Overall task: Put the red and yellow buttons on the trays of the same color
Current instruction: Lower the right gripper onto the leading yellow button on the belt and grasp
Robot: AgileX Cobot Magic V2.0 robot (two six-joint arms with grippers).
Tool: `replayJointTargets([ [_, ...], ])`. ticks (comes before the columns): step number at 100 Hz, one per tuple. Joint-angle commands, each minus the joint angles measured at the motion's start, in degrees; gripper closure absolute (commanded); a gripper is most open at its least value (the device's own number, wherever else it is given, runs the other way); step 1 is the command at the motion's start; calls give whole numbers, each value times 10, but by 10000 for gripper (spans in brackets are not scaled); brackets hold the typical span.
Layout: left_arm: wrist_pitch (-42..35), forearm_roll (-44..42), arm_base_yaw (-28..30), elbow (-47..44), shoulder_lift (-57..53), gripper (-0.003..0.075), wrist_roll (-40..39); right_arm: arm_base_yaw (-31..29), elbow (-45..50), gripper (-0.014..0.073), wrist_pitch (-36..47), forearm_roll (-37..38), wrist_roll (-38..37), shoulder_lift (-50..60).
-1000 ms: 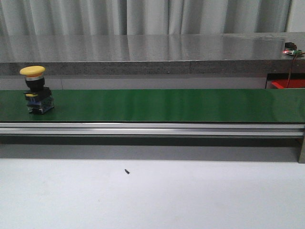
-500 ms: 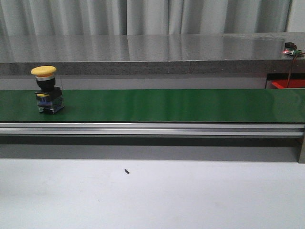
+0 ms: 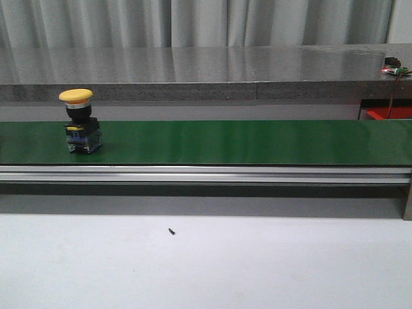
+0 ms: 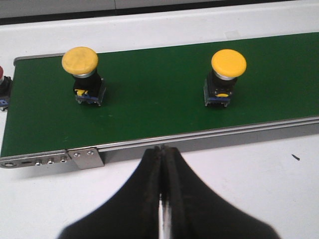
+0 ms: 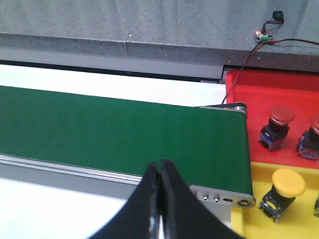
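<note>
Yellow button (image 3: 80, 122) stands upright on the green belt (image 3: 225, 141), at about nine o'clock in the front view. The left wrist view shows two yellow-capped buttons on the belt, one (image 4: 82, 74) near the belt's end and the other (image 4: 224, 77) well apart from it along the belt; which of them is the one seen from the front cannot be told. A red-capped thing (image 4: 2, 87) at that picture's edge is cut off and hard to make out.

Left gripper (image 4: 162, 164) has its fingers pressed together, holding nothing, over the white table (image 4: 249, 189) beside the belt's metal rail (image 4: 84, 158). Right gripper (image 5: 160, 186) is likewise closed and empty, near the belt's other end.

Beyond that end lie a red tray (image 5: 279, 89) and, next to it, a yellow tray (image 5: 299, 219). Red buttons (image 5: 276, 127) sit in the red tray, one (image 5: 311, 137) cut by the frame. Another yellow button (image 5: 281, 191) leans in the yellow tray. A small circuit board (image 5: 264, 35) with wires lies on the grey counter (image 5: 124, 25).
</note>
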State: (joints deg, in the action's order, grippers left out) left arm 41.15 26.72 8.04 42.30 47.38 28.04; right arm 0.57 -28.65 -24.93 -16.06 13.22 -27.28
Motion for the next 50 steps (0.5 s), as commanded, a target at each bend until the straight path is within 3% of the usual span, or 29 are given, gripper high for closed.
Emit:
replayJointTargets([
  [1, -36, 20, -4, -8, -38, 740, 1, 4, -36, 717, 28, -9, 4, -24],
  [26, -42, 20, -4, -48, -106, 740, 1, 38, -102, 717, 2, -9, 4, -94],
  [50, -40, 21, -4, -49, -114, 740, 1, 69, -201, 717, -82, -9, 4, -197],
])
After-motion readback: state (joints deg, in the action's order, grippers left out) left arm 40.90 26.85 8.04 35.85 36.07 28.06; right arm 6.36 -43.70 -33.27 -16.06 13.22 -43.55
